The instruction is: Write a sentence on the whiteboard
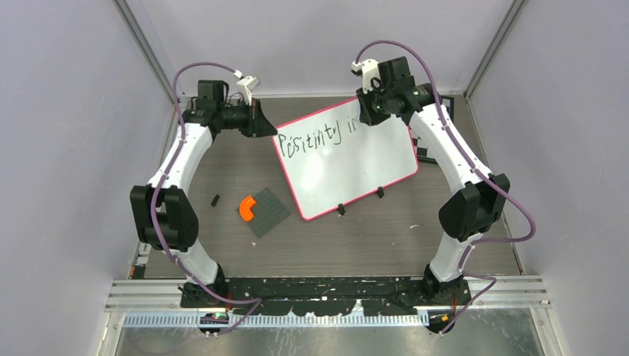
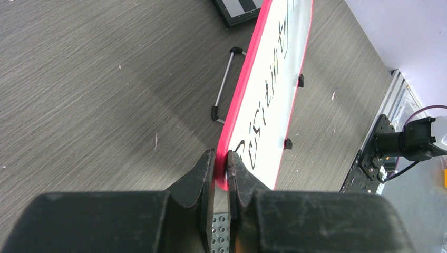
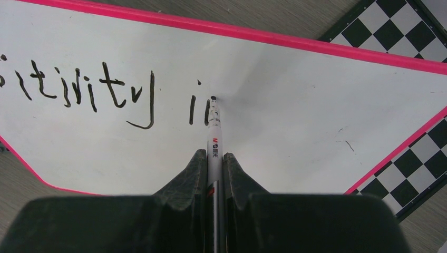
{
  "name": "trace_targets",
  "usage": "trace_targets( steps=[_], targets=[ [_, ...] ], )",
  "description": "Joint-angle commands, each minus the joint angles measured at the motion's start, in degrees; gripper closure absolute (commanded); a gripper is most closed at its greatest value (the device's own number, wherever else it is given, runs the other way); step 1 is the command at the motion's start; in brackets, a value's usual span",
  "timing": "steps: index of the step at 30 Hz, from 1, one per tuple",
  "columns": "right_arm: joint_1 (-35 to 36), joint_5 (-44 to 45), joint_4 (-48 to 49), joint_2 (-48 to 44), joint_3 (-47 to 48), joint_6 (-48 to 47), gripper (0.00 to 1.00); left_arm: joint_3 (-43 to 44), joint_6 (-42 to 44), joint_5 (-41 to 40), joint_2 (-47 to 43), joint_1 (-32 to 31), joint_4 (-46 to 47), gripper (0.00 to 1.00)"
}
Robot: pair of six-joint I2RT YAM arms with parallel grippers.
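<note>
The whiteboard (image 1: 348, 167) with a red-pink rim stands tilted on two small black feet at mid table. The sentence (image 1: 320, 138) in black marker runs along its upper part, reading roughly "Positivity i" (image 3: 100, 92). My left gripper (image 2: 221, 158) is shut on the whiteboard's red rim (image 2: 240, 105) at its left corner. My right gripper (image 3: 214, 158) is shut on a white marker (image 3: 214, 132), whose black tip touches the whiteboard (image 3: 295, 126) just right of the last stroke. In the top view the right gripper (image 1: 369, 119) is over the board's upper right part.
A dark grey studded plate (image 1: 265, 211) with an orange piece (image 1: 247, 208) lies left of the board, and a small black bit (image 1: 215, 199) lies beside it. A black-and-white chessboard (image 3: 406, 31) lies under the whiteboard's far side. A wire stand (image 2: 224, 84) props the board's back.
</note>
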Motion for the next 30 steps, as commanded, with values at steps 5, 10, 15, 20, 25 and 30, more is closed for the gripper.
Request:
trace_targets(
  steps=[5, 10, 15, 20, 25, 30],
  targets=[
    [-0.9, 1.9, 1.5, -1.6, 0.0, -0.2, 1.00, -0.7, 1.2, -0.5, -1.1, -1.5, -0.5, 1.00],
    [-0.9, 1.4, 1.7, -2.9, -2.6, 0.1, 1.00, -0.8, 1.1, -0.4, -1.0, -1.5, -0.5, 1.00],
    [-0.9, 0.9, 1.6, -3.8, -4.5, 0.3, 1.00, -0.8, 1.1, -0.4, -1.1, -1.6, -0.5, 1.00],
    [-0.9, 0.2, 1.5, -5.3, -6.5, 0.2, 1.00, -1.0, 1.3, -0.3, -1.3, -1.5, -0.5, 1.00],
    [-0.6, -1.4, -1.3, -6.0, -5.4, -0.5, 1.00, -0.3, 1.9, -0.4, -0.4, -1.5, -0.8, 1.00],
    [-0.7, -5.1, -3.6, -7.7, -3.8, -0.5, 1.00, 2.0, 3.8, -1.2, 1.3, -1.5, -2.7, 1.00]
  ],
)
